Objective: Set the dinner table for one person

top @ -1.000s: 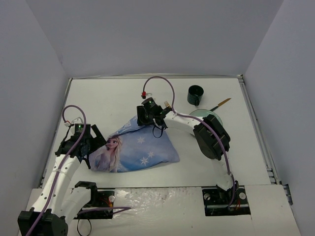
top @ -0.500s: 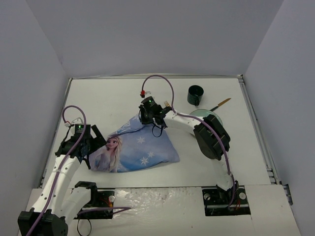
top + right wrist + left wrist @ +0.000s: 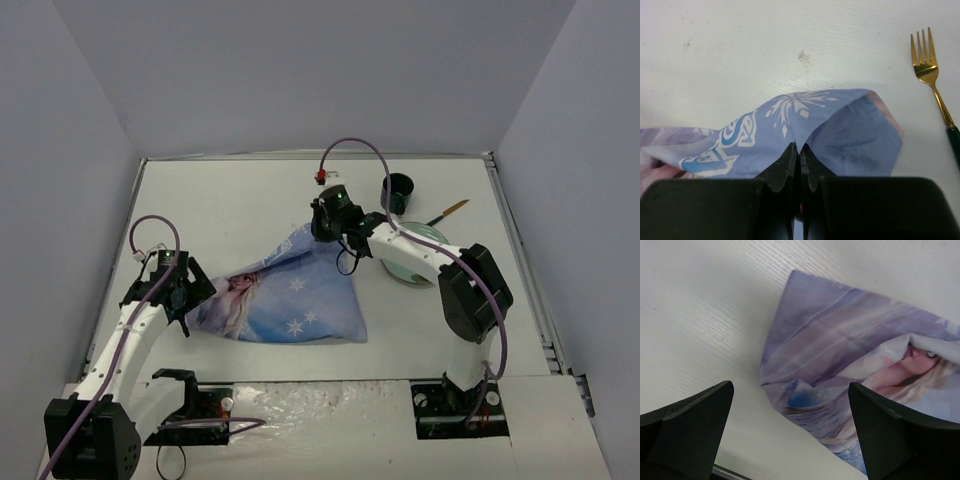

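Just left of the plate [image 3: 428, 233], the right gripper [image 3: 800, 151], pinching a corner of the placemat [image 3: 290, 305], has pulled it plateward across the dinner table [image 3: 220, 200]; the left gripper [image 3: 790, 390] hangs spread over its other end, flattening unfinished.

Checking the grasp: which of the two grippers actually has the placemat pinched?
The right gripper: its jaws are shut on a fold of the blue placemat. The left gripper has its jaws wide apart over the other end, pinching nothing.
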Robot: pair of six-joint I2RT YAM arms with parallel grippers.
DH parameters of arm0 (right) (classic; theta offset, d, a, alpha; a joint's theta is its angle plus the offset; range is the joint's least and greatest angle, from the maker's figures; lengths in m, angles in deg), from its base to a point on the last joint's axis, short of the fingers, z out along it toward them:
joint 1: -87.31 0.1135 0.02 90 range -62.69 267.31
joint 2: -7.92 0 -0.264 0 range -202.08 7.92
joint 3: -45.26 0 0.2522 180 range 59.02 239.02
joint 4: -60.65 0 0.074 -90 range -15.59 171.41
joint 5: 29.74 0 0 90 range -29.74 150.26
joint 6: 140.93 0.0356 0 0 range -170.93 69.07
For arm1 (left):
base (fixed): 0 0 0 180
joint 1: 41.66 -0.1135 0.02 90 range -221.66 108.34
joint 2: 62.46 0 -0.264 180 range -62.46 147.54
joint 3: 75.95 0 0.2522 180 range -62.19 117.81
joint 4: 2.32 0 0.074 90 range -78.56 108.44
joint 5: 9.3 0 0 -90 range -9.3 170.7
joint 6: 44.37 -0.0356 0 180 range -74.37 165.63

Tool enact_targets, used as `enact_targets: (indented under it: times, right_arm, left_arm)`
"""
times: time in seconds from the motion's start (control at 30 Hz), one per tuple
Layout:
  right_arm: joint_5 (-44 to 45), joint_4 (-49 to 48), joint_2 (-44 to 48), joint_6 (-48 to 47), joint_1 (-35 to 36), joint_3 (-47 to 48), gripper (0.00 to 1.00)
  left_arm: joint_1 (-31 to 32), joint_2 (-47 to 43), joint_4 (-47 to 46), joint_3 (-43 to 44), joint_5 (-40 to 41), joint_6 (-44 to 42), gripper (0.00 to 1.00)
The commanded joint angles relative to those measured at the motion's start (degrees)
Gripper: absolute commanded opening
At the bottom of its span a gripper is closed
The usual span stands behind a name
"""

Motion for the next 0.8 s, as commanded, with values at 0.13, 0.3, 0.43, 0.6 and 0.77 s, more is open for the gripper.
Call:
enact_targets:
  times: [0.13, 0.3, 0.43, 0.6, 0.77]
  right_arm:
    - [0.43, -2.02, 8.92, -2.05, -1.29, -5.52, 0.00]
    - [-0.06, -2.54, 11.06, -3.33, -1.38, -7.57, 0.00]
    - [-2.59, -3.48, 12.14, -3.47, -1.38, -9.39, 0.00]
    - [-3.05, -4.16, 13.44, -3.78, -1.38, -10.60, 0.00]
    - [-3.79, -4.31, 14.20, -3.80, -1.38, -10.94, 0.00]
  left_arm:
    - [-2.94, 9.94, -9.44, -0.60, -0.54, 2.19, 0.97]
    - [-3.39, 16.48, -17.45, 0.41, -4.34, 0.27, 0.97]
    - [-5.35, 20.33, -19.87, 4.03, -5.43, -3.53, 0.93]
    - [-8.49, 22.73, -18.94, 7.03, -7.33, -7.86, 0.90]
    - [-11.74, 21.07, -23.00, 6.45, -12.52, -8.98, 0.86]
